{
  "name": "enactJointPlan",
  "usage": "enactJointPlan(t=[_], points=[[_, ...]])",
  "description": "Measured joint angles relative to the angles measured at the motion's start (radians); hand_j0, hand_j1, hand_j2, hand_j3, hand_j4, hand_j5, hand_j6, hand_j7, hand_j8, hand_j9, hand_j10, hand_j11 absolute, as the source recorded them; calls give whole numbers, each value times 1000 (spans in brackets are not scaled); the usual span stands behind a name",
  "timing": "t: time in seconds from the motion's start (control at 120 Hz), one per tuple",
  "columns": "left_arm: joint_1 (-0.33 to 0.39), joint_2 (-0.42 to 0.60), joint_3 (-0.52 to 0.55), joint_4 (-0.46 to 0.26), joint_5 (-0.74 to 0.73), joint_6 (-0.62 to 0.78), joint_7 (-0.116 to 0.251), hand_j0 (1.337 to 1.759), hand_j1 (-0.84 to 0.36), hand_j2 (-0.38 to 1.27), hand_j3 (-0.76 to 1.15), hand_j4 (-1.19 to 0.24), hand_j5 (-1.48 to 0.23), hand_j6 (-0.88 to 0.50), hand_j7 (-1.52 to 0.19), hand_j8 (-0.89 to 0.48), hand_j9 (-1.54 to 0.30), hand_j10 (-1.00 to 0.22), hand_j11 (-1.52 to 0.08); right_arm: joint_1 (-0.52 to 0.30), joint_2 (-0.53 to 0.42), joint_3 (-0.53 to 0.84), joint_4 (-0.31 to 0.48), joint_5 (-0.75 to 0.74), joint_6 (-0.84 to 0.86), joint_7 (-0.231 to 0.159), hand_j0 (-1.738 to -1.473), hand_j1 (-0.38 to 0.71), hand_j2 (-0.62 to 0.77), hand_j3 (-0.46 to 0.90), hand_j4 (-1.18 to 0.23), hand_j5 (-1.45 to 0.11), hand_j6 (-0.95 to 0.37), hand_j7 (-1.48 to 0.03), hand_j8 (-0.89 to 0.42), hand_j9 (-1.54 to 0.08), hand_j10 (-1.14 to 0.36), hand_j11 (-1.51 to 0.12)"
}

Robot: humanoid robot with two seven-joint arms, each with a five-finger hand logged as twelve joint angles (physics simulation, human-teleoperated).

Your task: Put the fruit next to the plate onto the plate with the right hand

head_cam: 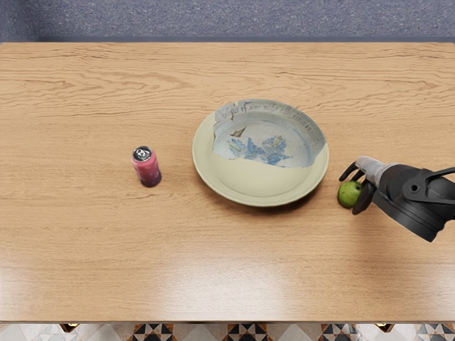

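A small green fruit [348, 193] lies on the table just right of the plate [242, 181], a cream dish with a blue leaf pattern. My right hand [359, 186] comes in from the right edge and sits against the fruit's right side. Its dark fingers [350, 170] curl over and around the fruit, which still rests on the table. The fruit's right edge is hidden by the hand.
A red drink can [146, 166] stands upright left of the plate. The wooden table [106, 249] stretches wide to the left and front, and its far edge runs along the top of the view.
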Motion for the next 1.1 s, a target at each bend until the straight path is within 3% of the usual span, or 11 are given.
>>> enactJointPlan(t=[0.208,0.283,0.292,0.358,0.4,0.617,0.733,0.808,0.85,1.008,1.1], points=[[0,0,0,0,0,0,0,1658,349,0,0,0,0,0,0,0,0,0,0,-41,14,10,-31,-15,1,-1,-1643,269,70,-3,-597,-827,-439,-833,-439,-848,-642,-848],[0,0,0,0,0,0,0,1658,349,0,0,0,0,0,0,0,0,0,0,-57,17,13,-45,-20,2,0,-1640,286,101,-1,-582,-917,-404,-926,-466,-878,-711,-947],[0,0,0,0,0,0,0,1658,349,0,0,0,0,0,0,0,0,0,0,-58,17,13,-46,-20,2,0,-1639,283,85,-2,-578,-924,-404,-776,-472,-874,-718,-954],[0,0,0,0,0,0,0,1658,349,0,0,0,0,0,0,0,0,0,0,-66,2,38,-52,-16,3,-1,-1642,290,152,0,-539,-988,-348,-941,-422,-1007,-759,-1007],[0,0,0,0,0,0,0,1658,349,0,0,0,0,0,0,0,0,0,0,-74,-29,87,-53,-9,4,-2,-1643,317,227,1,-510,-1024,-319,-976,-398,-1037,-776,-1037],[0,0,0,0,0,0,0,1658,349,0,0,0,0,0,0,0,0,0,0,-155,-326,542,-109,76,173,-1,-1641,288,124,-1,-497,-1095,-309,-1080,-413,-1130,-821,-1134],[0,0,0,0,0,0,0,1658,349,0,0,0,0,0,0,0,0,0,0,-172,-209,720,-121,149,312,-1,-1640,242,59,-1,-508,-1126,-329,-1104,-437,-1150,-832,-1154],[0,0,0,0,0,0,0,1658,349,1,0,0,-1,0,0,0,0,0,0,-177,-82,787,-158,170,348,0,-1640,280,240,1,-509,-1162,-348,-1113,-456,-1179,-825,-1186],[0,0,0,0,0,0,0,1658,349,1,0,0,-1,0,0,0,0,0,-1,-181,-24,809,-188,174,360,0,-1639,262,216,0,-516,-1177,-367,-1117,-483,-1194,-821,-1204],[0,0,0,0,0,0,0,1658,349,0,0,0,0,0,0,0,0,0,0,-222,93,844,-342,116,375,0,-1649,-57,110,0,-262,-558,-182,-531,-245,-566,-391,-571],[0,0,0,0,0,0,0,1658,349,0,0,0,0,0,0,0,0,0,0,-294,-71,941,-346,161,577,0,-1653,-154,69,0,-176,-366,-125,-348,-165,-371,-258,-374]])
